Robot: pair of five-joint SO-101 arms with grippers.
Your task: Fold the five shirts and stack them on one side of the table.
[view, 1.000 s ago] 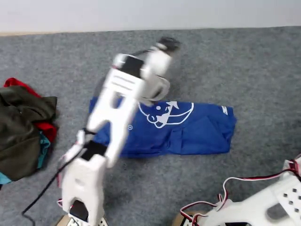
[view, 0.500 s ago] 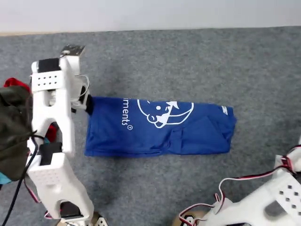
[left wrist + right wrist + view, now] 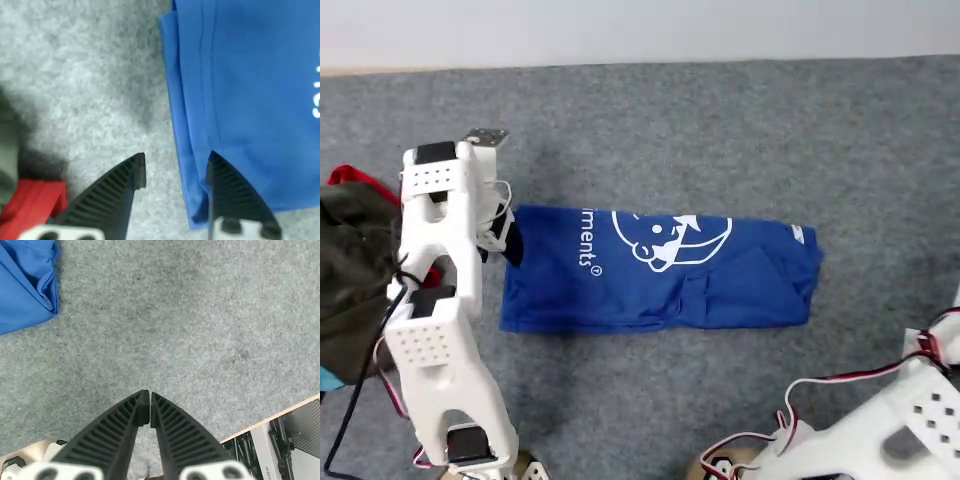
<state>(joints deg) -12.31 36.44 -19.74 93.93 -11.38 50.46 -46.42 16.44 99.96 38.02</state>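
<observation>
Judging progress, the task appears to be at an early stage. One blue shirt [image 3: 660, 270] lies flat mid-surface, folded into a long band but not yet into a compact packet. A heap of other shirts [image 3: 360, 280], olive and red among them, sits crumpled beyond the blue shirt's lettered end, and no tidy stack is evident. The left pincer [image 3: 175, 167] hangs open at that same end, one jaw over the hem and the other over bare felt, gripping nothing. The right pincer [image 3: 150, 400] is closed and empty, off the blue shirt's opposite end. The surface [image 3: 800, 130] is grey felt. A pale wall [image 3: 640, 25] runs beyond the blue shirt's far long edge.
</observation>
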